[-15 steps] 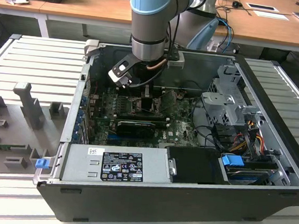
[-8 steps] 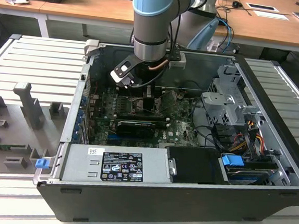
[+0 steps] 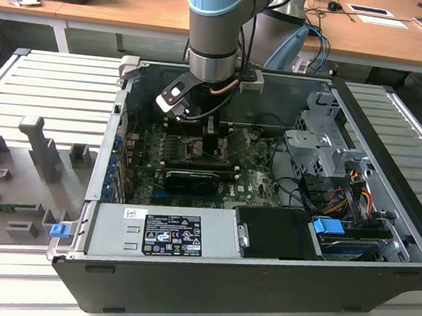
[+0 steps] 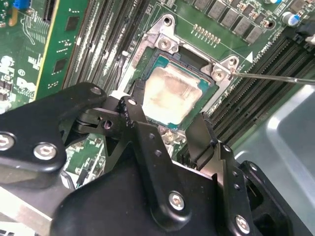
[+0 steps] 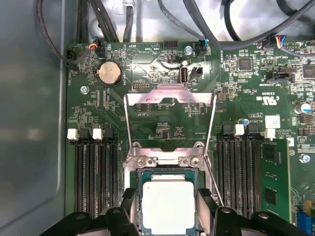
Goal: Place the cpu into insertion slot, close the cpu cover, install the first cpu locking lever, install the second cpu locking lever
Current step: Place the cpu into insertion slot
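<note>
I note a ribbed grey metal counter under even indoor light. Behind it stand light wooden desks carrying white papers.

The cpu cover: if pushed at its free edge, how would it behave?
It probably swings on its hinge, since the cpu cover stands open at the insertion slot. Being a thin metal frame, it seems light. Its narrow side rails might flex sideways.

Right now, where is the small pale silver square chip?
In both wrist views the pale square cpu sits in the silver-rimmed insertion slot on the green motherboard, between banks of black memory slots.
</note>
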Available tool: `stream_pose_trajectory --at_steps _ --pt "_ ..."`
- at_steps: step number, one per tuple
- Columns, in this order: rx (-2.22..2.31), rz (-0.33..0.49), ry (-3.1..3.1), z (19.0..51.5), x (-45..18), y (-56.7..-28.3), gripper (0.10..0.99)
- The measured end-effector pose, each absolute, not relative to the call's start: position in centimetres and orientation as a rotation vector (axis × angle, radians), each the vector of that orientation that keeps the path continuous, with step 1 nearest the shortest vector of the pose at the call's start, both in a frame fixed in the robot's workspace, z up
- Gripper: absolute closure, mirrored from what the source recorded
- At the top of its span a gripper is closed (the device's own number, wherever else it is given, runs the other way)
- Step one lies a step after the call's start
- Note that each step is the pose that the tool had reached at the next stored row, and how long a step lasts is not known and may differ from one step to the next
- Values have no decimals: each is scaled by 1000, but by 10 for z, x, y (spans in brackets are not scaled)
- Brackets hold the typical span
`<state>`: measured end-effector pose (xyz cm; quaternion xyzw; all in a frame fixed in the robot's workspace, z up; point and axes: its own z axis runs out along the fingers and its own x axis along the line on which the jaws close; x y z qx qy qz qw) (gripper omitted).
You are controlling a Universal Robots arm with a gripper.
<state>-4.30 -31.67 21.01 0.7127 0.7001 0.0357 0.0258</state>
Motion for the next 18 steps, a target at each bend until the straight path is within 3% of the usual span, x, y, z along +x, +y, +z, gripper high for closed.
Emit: stream_pose_trajectory --at_steps 7,8,9,10,15,18 --pt "2203 110 2164 214 -43 -318 498" --pt "2203 110 2164 214 -43 -318 627" --pt "2203 110 2164 214 -43 -318 686" --pt "2203 110 2164 215 -43 -318 686" --pt "2203 109 2164 217 -43 -318 980" --pt "2203 110 2164 218 -43 -319 980"
